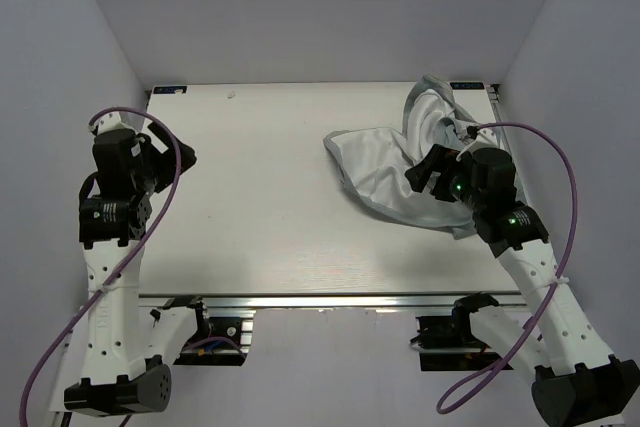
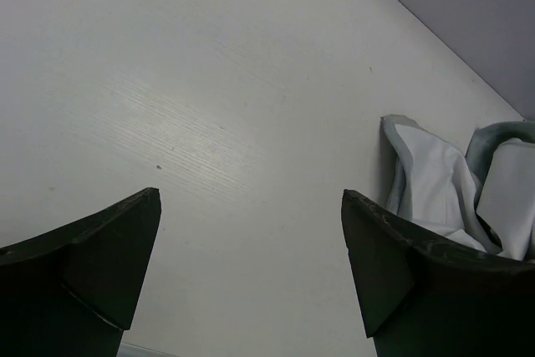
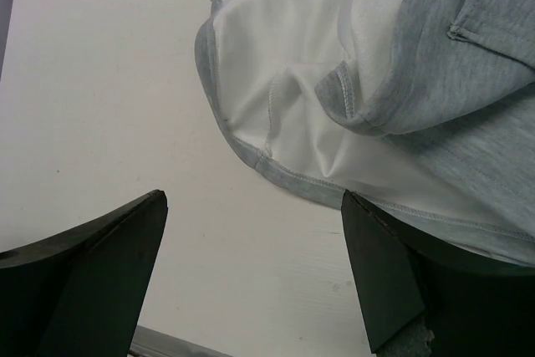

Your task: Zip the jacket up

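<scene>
The jacket [image 1: 372, 162] lay crumpled at the upper right of the top view, pale lining showing. The left gripper [image 2: 251, 198] and right gripper [image 3: 251, 198] both gaped wide, empty. Soft and limp, it would probably bunch; its stitched hem [image 3: 284, 177] looked the firmest hold.

Four things in all
There is one jacket [image 1: 395, 172], one table [image 1: 250, 207] and two grippers, the left gripper [image 2: 251, 196] and the right gripper [image 3: 251, 196].
</scene>
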Controlling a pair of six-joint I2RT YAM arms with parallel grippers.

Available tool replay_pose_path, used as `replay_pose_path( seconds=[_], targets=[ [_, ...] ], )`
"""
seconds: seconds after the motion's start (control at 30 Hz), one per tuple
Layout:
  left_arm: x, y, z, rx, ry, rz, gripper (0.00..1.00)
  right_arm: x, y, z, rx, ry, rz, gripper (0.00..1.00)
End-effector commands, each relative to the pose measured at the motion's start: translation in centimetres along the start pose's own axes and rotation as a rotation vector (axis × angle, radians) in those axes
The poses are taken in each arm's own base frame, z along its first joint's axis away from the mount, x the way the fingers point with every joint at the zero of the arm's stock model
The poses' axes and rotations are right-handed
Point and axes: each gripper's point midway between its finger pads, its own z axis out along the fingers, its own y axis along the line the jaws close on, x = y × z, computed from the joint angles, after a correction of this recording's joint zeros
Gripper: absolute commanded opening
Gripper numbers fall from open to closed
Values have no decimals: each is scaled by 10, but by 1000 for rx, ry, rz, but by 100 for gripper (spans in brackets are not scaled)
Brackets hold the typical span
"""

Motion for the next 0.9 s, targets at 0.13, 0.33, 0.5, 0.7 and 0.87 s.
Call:
replay_pose_path(
  seconds=[0.13, 0.33, 0.5, 0.7, 0.87],
  targets=[
    [-3, 15, -4, -77, -36, -8, 98, -18, -7, -1, 45, -88, -13, 89],
    [-3, 12, -1, -57, -37, -1, 98, -17, -20, 15, 123, -57, -9, 89],
    [9, 0, 9, 34, 5, 44, 98, -58, -50, 40, 352, -36, -28, 89],
    [35, -5, 39, 80, 129, 74, 98, -93, -114, 81, 496, 62, 11, 89],
    [56, -1, 62, 78, 212, 77, 98, -78, -139, 138, 473, 214, -40, 89]
  ],
)
